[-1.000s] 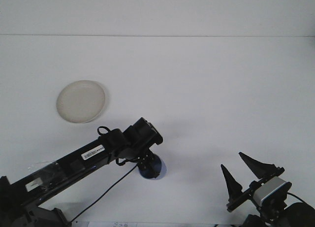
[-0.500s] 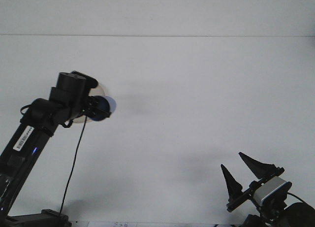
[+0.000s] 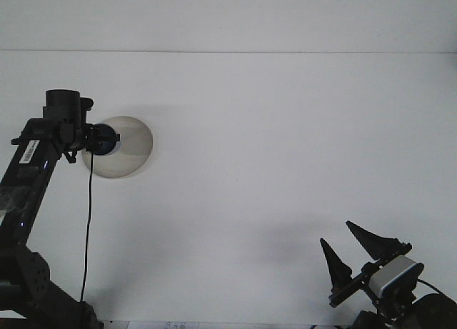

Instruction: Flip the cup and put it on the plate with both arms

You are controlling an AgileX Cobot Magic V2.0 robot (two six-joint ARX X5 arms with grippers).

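The blue cup [image 3: 111, 140] is held at the tip of my left gripper [image 3: 103, 140], which is shut on it over the left part of the plate. The pale round plate [image 3: 132, 147] lies on the white table at the left, partly shaded by the arm. Only a small part of the cup shows past the dark fingers, so I cannot tell which way it faces or whether it touches the plate. My right gripper [image 3: 337, 234] stands open at the bottom right with nothing between its two black pointed fingers.
The left arm [image 3: 32, 172] runs down the left edge to its base. A black cable [image 3: 88, 229] hangs from the wrist. The white table [image 3: 285, 143] ends at the back wall.
My left arm has swung from the table's front middle to the far left, carrying the blue cup over the plate. The right arm has not moved.
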